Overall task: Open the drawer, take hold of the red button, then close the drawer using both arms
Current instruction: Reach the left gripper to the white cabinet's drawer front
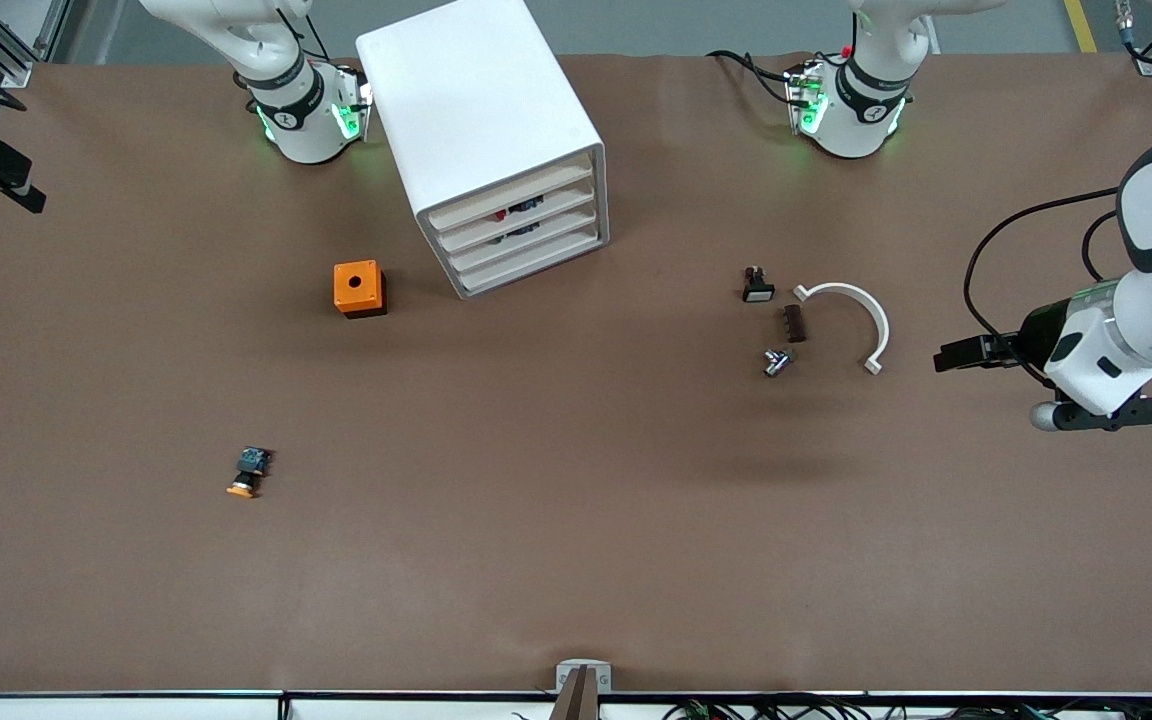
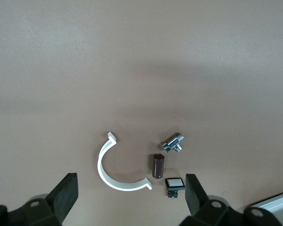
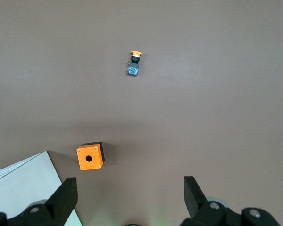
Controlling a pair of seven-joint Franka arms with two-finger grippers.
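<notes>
the white cabinet [image 1: 496,140] is standing on the brown surface [image 1: 576,520] with all four drawers pushed in. the red button [image 1: 501,214] is lying in the top drawer [image 1: 514,199]. the orange box [image 1: 359,288] is sitting beside the cabinet, toward the right arm's end. the left end effector [image 2: 132,195] is hanging released over the surface near the white curved bracket [image 1: 854,318]. the right end effector [image 3: 129,195] is hanging released above the orange box.

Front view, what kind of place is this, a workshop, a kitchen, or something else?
Probably a robotics lab test bench: two arms mounted on a brown-covered table, a white drawer cabinet, and loose parts such as an orange box and an orange-capped button. Cables and aluminium framing line the edges.
</notes>
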